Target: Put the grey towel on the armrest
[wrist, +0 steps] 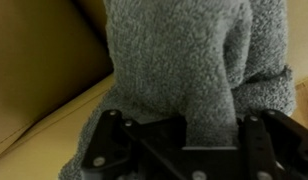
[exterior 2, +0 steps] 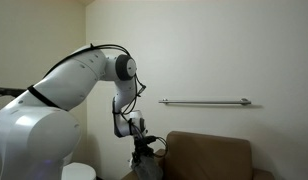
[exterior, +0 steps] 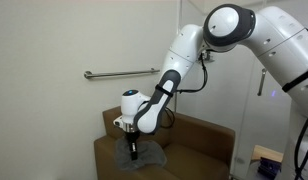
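The arm [exterior: 199, 55] comes in from the upper right in an exterior view, folded at the elbow, wrist pointing straight down at the brown armchair [exterior: 199, 145]. The gripper [exterior: 133, 153] is low, right at the upholstery near the chair's left end, and the grey towel [exterior: 150, 156] is there with it, a dark wrinkled patch spread around the fingertips and lying on the flat brown surface.

In the wrist view the grip is plain: the jaws are clamped together on the cloth, with a thick fold of the towel [wrist: 184, 60] rising from between the black fingers [wrist: 114, 140] and filling most of the picture. It is nubbly grey pile, bunched and upright at the pinch. To its left runs tan-brown fabric [wrist: 34, 70], a seam dividing a steeper panel from a flatter one, and the towel's edge touches the flatter one.

From the opposite side, in an exterior view, the white arm [exterior 2: 54, 95] arcs over from the left and the gripper [exterior 2: 144, 152] sits at the left end of the chair [exterior 2: 209, 155], beside the taller back. The towel is visible there as a grey bunch below the gripper.

Whether the flat patch under the cloth is the top of the chair's arm or its seat — I cannot tell. A metal grab bar [exterior: 119, 73] runs along the wall behind, well above the chair.
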Motion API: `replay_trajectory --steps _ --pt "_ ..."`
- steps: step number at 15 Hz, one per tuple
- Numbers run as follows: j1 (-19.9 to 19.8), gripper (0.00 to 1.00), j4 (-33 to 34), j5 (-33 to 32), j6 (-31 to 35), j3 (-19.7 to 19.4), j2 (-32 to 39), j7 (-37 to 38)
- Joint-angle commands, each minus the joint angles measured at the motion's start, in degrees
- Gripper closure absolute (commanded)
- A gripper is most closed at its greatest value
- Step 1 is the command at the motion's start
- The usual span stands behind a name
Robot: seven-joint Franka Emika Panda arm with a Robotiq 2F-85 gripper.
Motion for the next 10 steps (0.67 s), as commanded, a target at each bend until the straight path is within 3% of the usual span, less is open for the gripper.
replay_trajectory --steps 1,9,10 --pt "-0.98 0.97 0.48 0.56 -0.09 0.86 0.14 -3.43" --pt "-0.56 0.96 0.67 -0.24 0.71 0.7 0.1 -4.75" --pt "-0.51 0.71 0.74 -0.23 0.63 0.69 0.1 -4.7"
